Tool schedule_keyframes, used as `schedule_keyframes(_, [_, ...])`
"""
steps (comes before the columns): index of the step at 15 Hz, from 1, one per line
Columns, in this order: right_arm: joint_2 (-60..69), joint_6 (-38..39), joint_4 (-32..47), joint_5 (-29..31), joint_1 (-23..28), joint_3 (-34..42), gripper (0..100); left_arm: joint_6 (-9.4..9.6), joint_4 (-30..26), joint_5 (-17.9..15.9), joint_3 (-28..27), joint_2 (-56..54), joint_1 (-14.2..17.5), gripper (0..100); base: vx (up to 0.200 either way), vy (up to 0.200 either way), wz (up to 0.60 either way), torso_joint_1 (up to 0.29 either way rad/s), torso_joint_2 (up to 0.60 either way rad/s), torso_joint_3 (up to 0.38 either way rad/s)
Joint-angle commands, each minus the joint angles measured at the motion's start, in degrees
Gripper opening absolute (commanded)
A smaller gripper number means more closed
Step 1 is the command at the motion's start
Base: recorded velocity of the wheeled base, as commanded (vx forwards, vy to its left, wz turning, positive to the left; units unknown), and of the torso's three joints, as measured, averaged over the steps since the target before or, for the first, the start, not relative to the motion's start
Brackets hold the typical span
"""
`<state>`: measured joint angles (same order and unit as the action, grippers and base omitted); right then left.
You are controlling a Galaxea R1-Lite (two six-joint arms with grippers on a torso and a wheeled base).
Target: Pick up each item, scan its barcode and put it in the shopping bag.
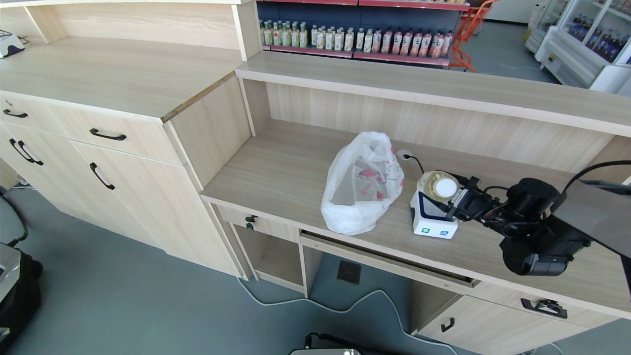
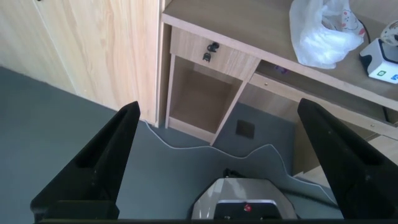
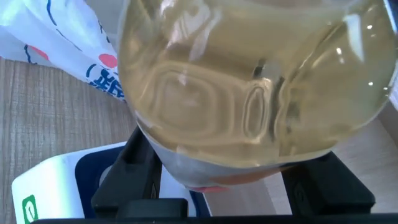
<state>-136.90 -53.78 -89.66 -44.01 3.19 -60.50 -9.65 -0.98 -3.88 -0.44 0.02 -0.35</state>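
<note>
The right gripper point(image 1: 457, 198) is clamped on a bottle point(image 1: 438, 187) above the scanner point(image 1: 430, 224), right of the bag point(image 1: 361, 183); the left gripper point(image 2: 219, 107) stands apart.

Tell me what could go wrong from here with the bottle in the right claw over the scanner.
1. The bottle hangs close above the scanner; any dip may knock it.
2. The shopping bag slumps, its mouth looking partly collapsed, near the front edge of the counter; the bottle could snag the rim or shove the bag off.
3. The right claw grips a smooth, round wall, so the bottle may slip.
</note>
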Motion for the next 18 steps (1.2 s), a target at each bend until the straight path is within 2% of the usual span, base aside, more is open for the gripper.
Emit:
schedule_keyframes(1, [7.0,9.7,-0.3,0.6,0.0,-0.1,0,-0.01,0.0,0.0,0.0,0.0,0.0,100,0.000,0.000,0.00,0.000,0.00,0.000])
schedule_keyframes(2, [11.2,16.3,1.5,2.9,0.1,0.1,0,-0.01,0.0,0.0,0.0,0.0,0.0,100,0.000,0.000,0.00,0.000,0.00,0.000])
schedule_keyframes(6, [25.5,36.5,14.0,20.9,3.4,2.3,0,-0.01,0.0,0.0,0.0,0.0,0.0,100,0.000,0.000,0.00,0.000,0.00,0.000])
schedule_keyframes(7, [26.6,38.0,15.4,22.8,3.5,2.8,0,-0.01,0.0,-0.1,0.1,0.0,0.0,100,0.000,0.000,0.00,0.000,0.00,0.000])
schedule_keyframes(8, [29.8,44.6,20.0,31.5,3.6,4.3,0,-0.01,0.0,-0.1,0.1,0.0,0.0,100,0.000,0.000,0.00,0.000,0.00,0.000])
schedule_keyframes(9, [30.7,48.7,21.1,37.2,3.6,5.0,0,-0.01,0.0,0.0,0.0,0.0,0.0,100,0.000,0.000,0.00,0.000,0.00,0.000])
schedule_keyframes(10, [31.3,51.1,22.3,40.1,3.7,5.7,0,-0.01,0.0,0.0,0.1,0.0,0.0,100,0.000,0.000,0.00,0.000,0.00,0.000])
schedule_keyframes(13, [34.9,55.4,27.7,43.4,4.7,10.6,0,-0.01,0.0,0.0,0.0,0.0,0.0,100,0.000,0.000,0.00,0.000,0.00,0.000])
schedule_keyframes(18, [36.2,56.4,27.3,43.8,4.7,14.1,0,-0.01,0.0,0.0,0.0,0.0,0.0,100,0.000,0.000,0.00,0.000,0.00,0.000])
